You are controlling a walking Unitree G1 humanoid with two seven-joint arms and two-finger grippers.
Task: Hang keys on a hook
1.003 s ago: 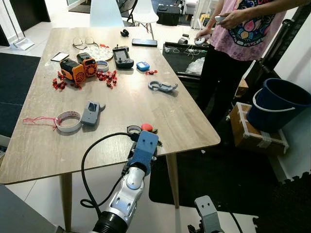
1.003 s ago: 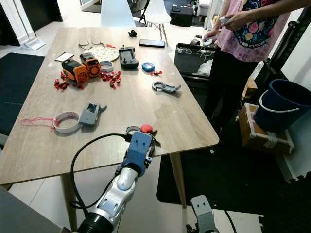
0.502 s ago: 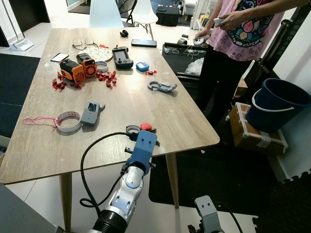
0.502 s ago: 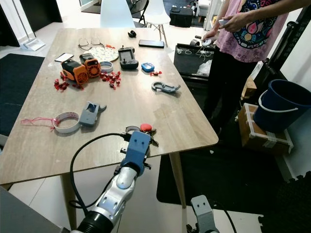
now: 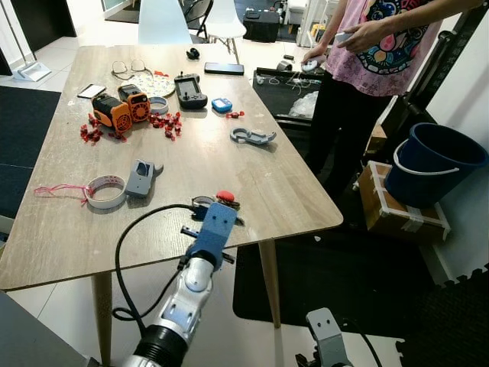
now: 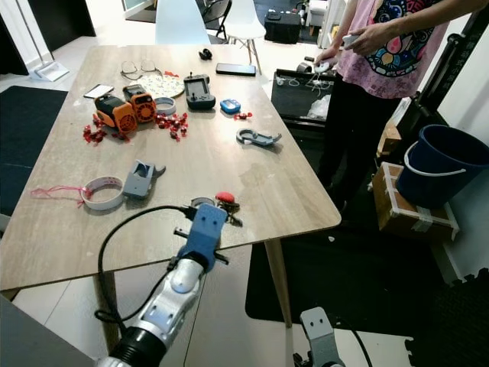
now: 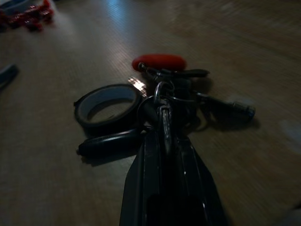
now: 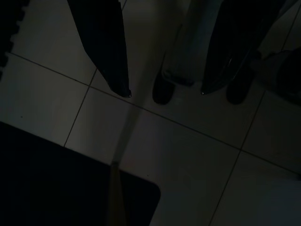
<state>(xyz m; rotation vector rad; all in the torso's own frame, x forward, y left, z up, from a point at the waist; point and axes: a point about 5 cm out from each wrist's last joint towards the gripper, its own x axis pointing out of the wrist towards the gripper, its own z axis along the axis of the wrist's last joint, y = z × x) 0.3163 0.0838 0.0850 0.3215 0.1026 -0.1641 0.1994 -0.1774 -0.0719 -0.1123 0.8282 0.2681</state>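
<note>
The keys (image 5: 223, 199), a dark bunch with a red fob (image 7: 159, 62), lie on the wooden table (image 5: 290, 183) close to its near edge. My left gripper (image 7: 162, 112) reaches over that edge. Its black fingers (image 7: 181, 155) are shut together on the metal ring of the bunch. A small black ring (image 7: 108, 106) lies against the keys. A grey hook-shaped piece (image 5: 252, 137) rests farther up the table, toward its right side. My right gripper (image 8: 164, 93) hangs low over the tiled floor with its fingers apart and nothing between them.
A person in a pink shirt (image 5: 382, 53) stands at the table's right side. A blue bucket (image 5: 435, 164) and a cardboard box (image 5: 401, 218) sit on the floor beyond. On the table lie a tape roll (image 5: 107, 191), orange gadgets (image 5: 122, 107), red bits and a controller (image 5: 189, 90).
My left wrist has swung a little to the left, and the keys have shifted slightly with it. The view has also drifted a bit.
</note>
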